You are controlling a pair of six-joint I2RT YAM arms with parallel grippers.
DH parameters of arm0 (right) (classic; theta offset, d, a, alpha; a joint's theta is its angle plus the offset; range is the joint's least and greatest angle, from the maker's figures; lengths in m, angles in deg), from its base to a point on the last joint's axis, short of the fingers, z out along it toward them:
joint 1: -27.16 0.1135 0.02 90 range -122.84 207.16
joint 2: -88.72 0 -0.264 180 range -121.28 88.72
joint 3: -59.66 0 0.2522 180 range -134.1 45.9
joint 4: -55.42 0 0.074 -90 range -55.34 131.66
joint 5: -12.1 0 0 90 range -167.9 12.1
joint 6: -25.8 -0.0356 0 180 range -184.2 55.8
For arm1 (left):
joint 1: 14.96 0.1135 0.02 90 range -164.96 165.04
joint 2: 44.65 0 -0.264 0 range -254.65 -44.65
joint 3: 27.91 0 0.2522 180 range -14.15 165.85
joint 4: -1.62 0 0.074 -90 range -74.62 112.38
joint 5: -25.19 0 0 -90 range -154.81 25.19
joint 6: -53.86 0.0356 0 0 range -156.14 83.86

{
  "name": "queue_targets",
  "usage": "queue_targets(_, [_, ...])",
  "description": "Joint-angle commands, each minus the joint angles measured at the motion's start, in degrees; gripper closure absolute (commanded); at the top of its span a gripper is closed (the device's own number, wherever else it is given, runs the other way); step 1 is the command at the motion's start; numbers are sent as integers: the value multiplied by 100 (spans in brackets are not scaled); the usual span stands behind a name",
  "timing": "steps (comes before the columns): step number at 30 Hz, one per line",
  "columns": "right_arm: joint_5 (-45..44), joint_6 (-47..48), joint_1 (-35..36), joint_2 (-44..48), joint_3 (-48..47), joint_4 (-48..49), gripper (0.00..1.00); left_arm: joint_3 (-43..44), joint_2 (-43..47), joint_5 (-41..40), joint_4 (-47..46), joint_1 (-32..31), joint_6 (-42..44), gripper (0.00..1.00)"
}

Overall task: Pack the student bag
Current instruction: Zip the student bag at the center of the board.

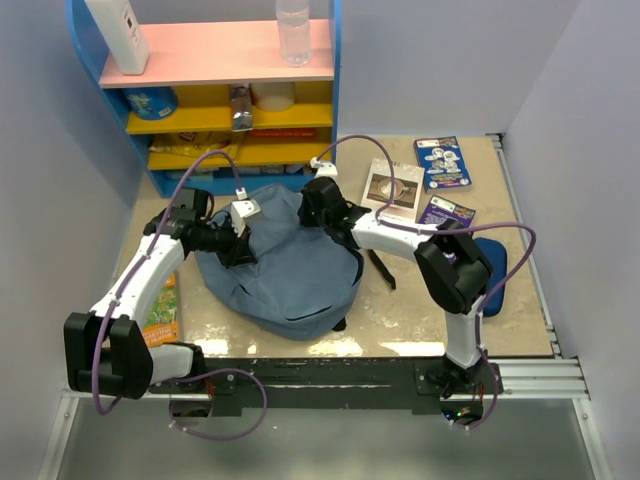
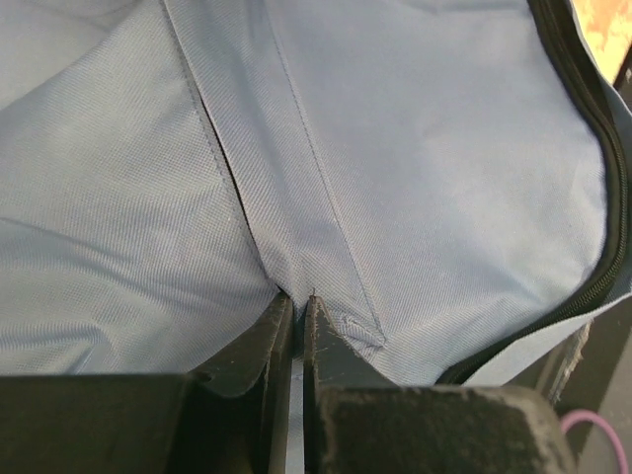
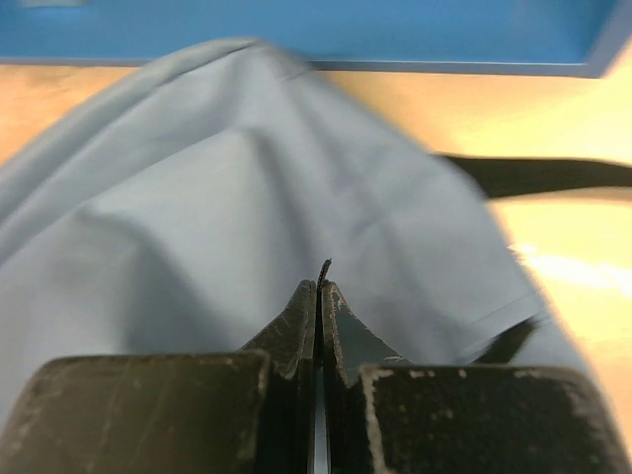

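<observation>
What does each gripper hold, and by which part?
The left gripper holds the student bag: it pinches a fabric seam; the right gripper is shut, but whether it holds any part of the bag, and at what exact spot, is unclear.

Slate-blue student bag, fine plain weave; black zipper right of left gripper. Left gripper and right gripper black, scuffed grey. Purple cables. Beige marbled table. Beyond the grippers, shelf: blue frame, pink top, yellow boards. Right of right gripper: dark-blue pencil case, blue booklet with white cartoon figures.
</observation>
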Motion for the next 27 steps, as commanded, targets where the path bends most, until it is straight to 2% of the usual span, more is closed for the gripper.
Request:
queue_targets(1, [-731, 287, -241, -156, -349, -69, 100, 389, 97, 543, 829, -16, 611, 100])
queue_targets(7, [-1178, 252, -329, -350, -499, -341, 100, 460, 53, 587, 1146, -7, 945, 100])
queue_targets(10, [-856, 287, -365, -333, -543, -298, 100, 460, 18, 544, 1129, -7, 963, 100])
queue_targets(11, [-680, 313, -365, -237, -508, -185, 99, 469, 0, 543, 1094, -16, 902, 95])
queue_targets(13, [-321, 357, -365, -70, -325, -17, 75, 495, -79, 473, 971, -7, 796, 71])
queue_targets(15, [-143, 287, -356, 220, -166, 106, 53, 547, -123, 412, 839, -7, 533, 58])
queue_targets(16, [-64, 243, -356, 325, 52, 124, 48, 557, -123, 255, 560, -16, 375, 48])
queue_targets(18, [51, 147, -365, 667, 256, 124, 40, 600, -27, 139, 338, -7, -21, 44])
queue_targets(22, [95, 15, -365, 1371, 940, -7, 39, 819, 9, -19, -137, -42, -522, 29])
queue_targets(25, [-177, 23, -356, 1801, 1161, -376, 40, 1118, -254, -89, -233, -226, -671, 23])
queue_targets(27, [-352, 32, -347, 1943, 1197, -832, 42, 1250, -482, -299, -435, -507, -821, 22])
